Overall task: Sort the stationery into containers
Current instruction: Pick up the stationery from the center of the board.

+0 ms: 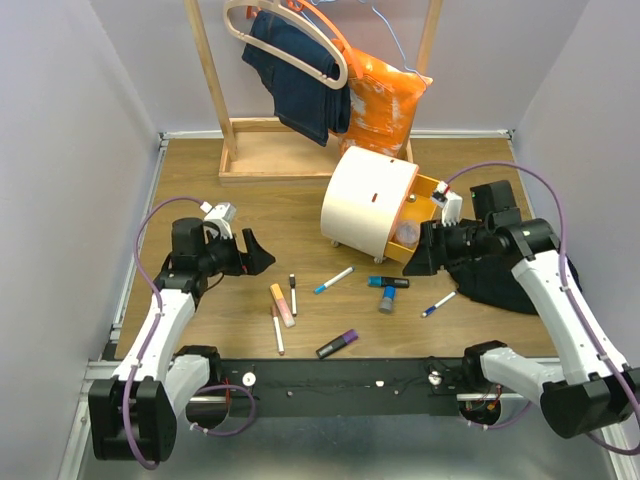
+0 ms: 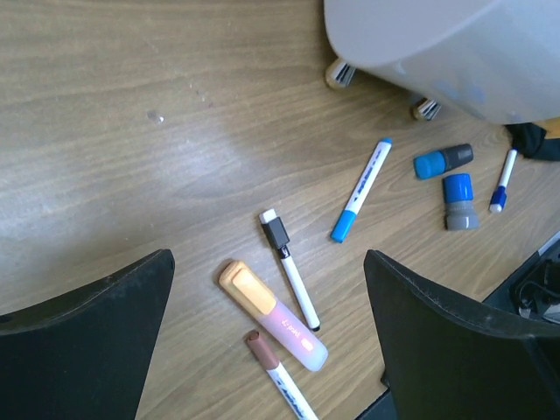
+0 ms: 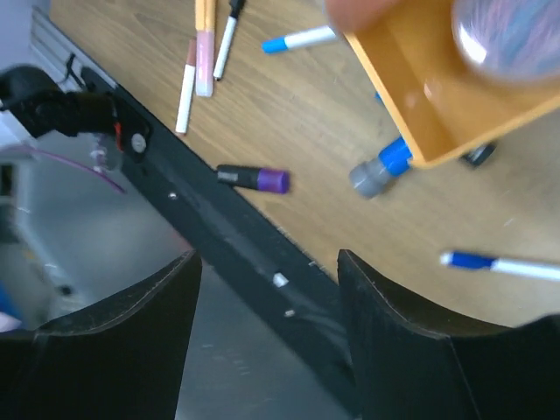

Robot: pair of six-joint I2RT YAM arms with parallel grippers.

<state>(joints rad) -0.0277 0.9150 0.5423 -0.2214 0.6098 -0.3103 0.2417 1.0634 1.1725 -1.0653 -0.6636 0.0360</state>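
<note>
The cream round-topped cabinet (image 1: 366,198) lies on the table with an orange drawer (image 1: 424,203) pulled open; a clear tape roll (image 1: 407,233) sits inside it. Pens lie in front: an orange-pink highlighter (image 1: 282,305), a black-capped white pen (image 1: 292,294), a brown-capped pen (image 1: 277,330), a blue-capped pen (image 1: 334,280), a purple marker (image 1: 338,344), two stubby blue markers (image 1: 388,291) and a slim blue pen (image 1: 438,304). My left gripper (image 1: 256,253) is open and empty above the highlighter (image 2: 273,315). My right gripper (image 1: 420,262) is open and empty beside the drawer (image 3: 437,105).
A dark folded cloth (image 1: 500,282) lies under my right arm. A wooden clothes rack (image 1: 262,150) with dark jeans and an orange bag (image 1: 385,105) stands at the back. The black rail (image 1: 340,378) runs along the near table edge.
</note>
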